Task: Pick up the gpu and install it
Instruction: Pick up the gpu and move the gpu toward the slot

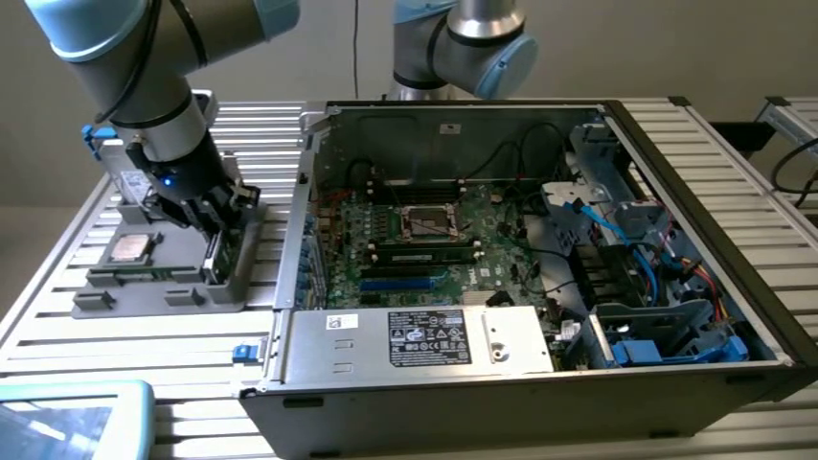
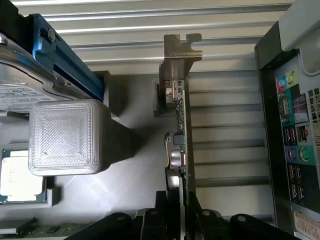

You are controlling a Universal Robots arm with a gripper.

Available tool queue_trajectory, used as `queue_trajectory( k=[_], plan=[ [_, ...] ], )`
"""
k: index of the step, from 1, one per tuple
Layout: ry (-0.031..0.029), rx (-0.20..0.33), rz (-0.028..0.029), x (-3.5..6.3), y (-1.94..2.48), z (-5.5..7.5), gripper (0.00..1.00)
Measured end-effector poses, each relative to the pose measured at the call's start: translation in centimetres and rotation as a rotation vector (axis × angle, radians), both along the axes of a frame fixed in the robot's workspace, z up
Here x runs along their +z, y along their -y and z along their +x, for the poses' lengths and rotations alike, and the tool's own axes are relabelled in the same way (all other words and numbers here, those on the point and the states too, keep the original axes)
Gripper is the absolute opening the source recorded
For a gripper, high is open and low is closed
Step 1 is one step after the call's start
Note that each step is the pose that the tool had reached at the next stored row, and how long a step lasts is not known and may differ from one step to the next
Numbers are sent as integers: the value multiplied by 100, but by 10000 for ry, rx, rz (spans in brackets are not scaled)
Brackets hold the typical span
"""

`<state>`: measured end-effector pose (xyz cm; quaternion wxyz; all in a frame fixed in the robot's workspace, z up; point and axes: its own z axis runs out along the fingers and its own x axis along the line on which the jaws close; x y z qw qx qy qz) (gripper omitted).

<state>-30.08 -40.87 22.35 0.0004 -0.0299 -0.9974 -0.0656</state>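
The gpu (image 1: 215,259) stands on its edge in a slot at the exterior view's right end of a grey tray (image 1: 96,300), left of the open computer case (image 1: 696,192). In the wrist view the gpu (image 2: 182,125) appears edge-on, a thin green board with a metal bracket (image 2: 181,47) at its far end. My gripper (image 1: 213,228) hangs straight over it. The gripper (image 2: 182,220) is closed on the card, with a dark finger (image 2: 165,212) on each side of it, against its faces. The card still rests in the tray.
The tray also carries a square silver processor chip (image 1: 132,247) and a silver labelled drive with a blue tab (image 2: 65,60). A grey printed block (image 2: 65,135) rises beside the card. The case's motherboard (image 1: 422,240) lies exposed; its rear ports (image 2: 295,140) face the tray.
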Motion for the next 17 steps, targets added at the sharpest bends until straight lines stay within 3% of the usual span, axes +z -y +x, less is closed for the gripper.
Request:
queue_trajectory(
  k=[3, 12, 17],
  plan=[
    [1, 0, 1, 36, 0, 1, 27],
    [32, 0, 27, 324, 0, 0, 27],
    [35, 0, 27, 535, 0, 0, 27]
  ],
)
